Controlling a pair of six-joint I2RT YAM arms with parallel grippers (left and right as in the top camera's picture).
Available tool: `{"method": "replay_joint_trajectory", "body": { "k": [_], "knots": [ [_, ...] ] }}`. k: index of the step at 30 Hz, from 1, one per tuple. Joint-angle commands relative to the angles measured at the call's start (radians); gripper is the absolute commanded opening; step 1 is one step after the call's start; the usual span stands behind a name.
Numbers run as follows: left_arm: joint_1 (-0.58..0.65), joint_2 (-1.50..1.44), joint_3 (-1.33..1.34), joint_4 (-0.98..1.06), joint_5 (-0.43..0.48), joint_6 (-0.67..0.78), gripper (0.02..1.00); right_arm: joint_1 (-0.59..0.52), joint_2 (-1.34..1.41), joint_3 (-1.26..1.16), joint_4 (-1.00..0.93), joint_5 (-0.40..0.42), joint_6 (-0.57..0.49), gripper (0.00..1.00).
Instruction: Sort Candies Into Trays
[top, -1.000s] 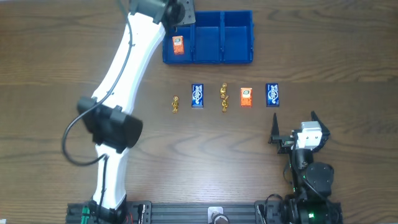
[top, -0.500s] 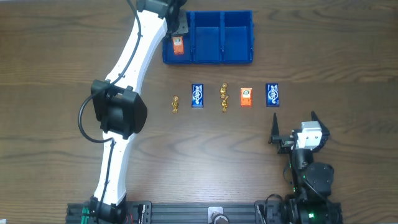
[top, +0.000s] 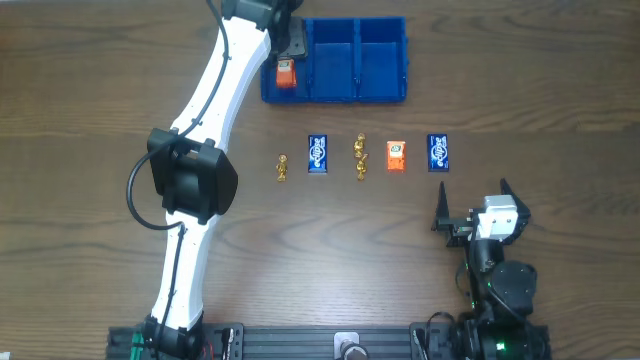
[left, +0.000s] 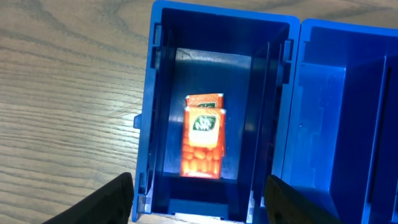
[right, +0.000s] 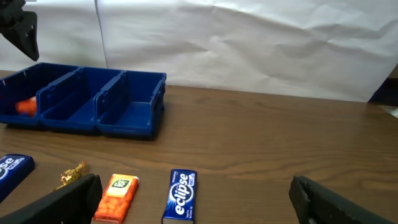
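Observation:
A blue tray (top: 380, 62) with three compartments stands at the far middle of the table. Two orange candy boxes lie flat in its left compartment, free of any grip. My left gripper (left: 199, 211) hangs open directly above those boxes, with its fingers (left: 112, 202) spread wider than either box. In a row nearer the front lie a gold candy (top: 283, 167), a blue pack (top: 318, 154), two gold candies (top: 360, 156), a third orange box (top: 396, 156) and another blue pack (top: 438, 152). My right gripper (top: 470, 205) rests open at the front right, short of that row.
The tray's middle (top: 335, 55) and right (top: 382, 55) compartments hold nothing. White sheeting (right: 249, 43) hangs behind the table's far edge. Bare wood stretches left of the row and between the row and the arm bases.
The left arm's elbow swung up and to the right, and its gripper shifted slightly over the left compartment. One orange box lies where it was. The right arm has not moved.

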Motion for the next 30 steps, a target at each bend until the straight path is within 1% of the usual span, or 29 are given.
{"method": "replay_joint_trajectory", "body": {
  "k": [1,5,8,10,12,16,22,30],
  "knots": [
    [-0.015,-0.033,0.025,-0.003,0.007,0.001,0.702,-0.005,-0.007,-0.002,-0.006,-0.006,-0.013,0.998],
    [-0.092,-0.079,0.045,-0.002,0.006,-0.040,0.717,-0.005,-0.007,-0.002,-0.006,-0.006,-0.013,0.998],
    [-0.188,-0.098,0.051,-0.005,0.006,-0.097,0.759,-0.005,-0.007,-0.002,-0.006,-0.006,-0.013,0.998],
    [-0.254,-0.098,0.051,-0.023,0.004,-0.151,0.766,-0.005,-0.007,-0.002,-0.006,-0.006,-0.012,0.998],
    [-0.325,-0.089,0.037,-0.049,0.003,-0.240,0.790,-0.005,-0.007,-0.002,-0.006,-0.006,-0.013,0.998],
    [-0.409,-0.068,-0.040,-0.053,0.054,-0.320,0.792,-0.005,-0.007,-0.002,-0.006,-0.006,-0.013,0.998],
    [-0.478,0.008,-0.080,-0.047,0.058,-0.357,0.787,-0.005,-0.007,-0.002,-0.006,-0.006,-0.013,0.998],
    [-0.483,0.095,-0.080,-0.040,0.084,-0.375,0.779,-0.005,-0.007,-0.002,-0.006,-0.006,-0.013,0.998]
  ]
}}
